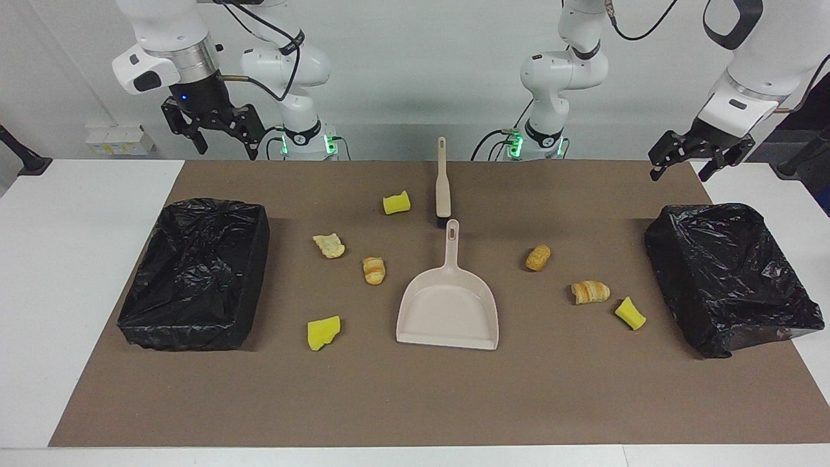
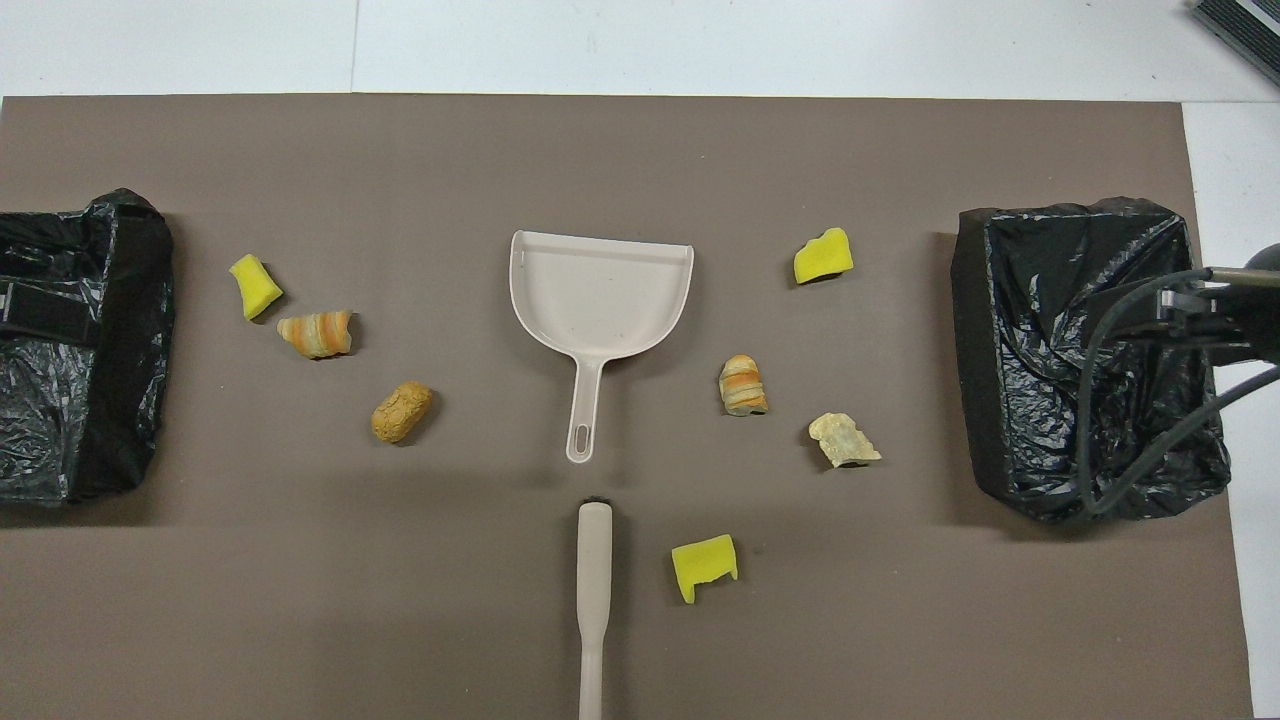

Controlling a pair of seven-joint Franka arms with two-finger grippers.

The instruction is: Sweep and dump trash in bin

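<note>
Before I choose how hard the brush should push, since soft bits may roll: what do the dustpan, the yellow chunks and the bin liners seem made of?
The dustpan looks like hard beige plastic, smooth and faintly glossy, moulded with a slotted handle. The yellow chunks, such as this one, look like matte, porous sponge foam with torn edges. The bin liner seems thin black plastic film, crinkled and shiny.

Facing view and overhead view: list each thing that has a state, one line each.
Left gripper: open, holds nothing, raised over the left bin.
Right gripper: open, holds nothing, raised.
Dustpan: flat on the mat, nothing in it.
Brush: lying on the mat, untouched.
Trash: seven bits scattered on the mat, unswept.
Bins: two, lined with black bags, no trash visible inside.
</note>
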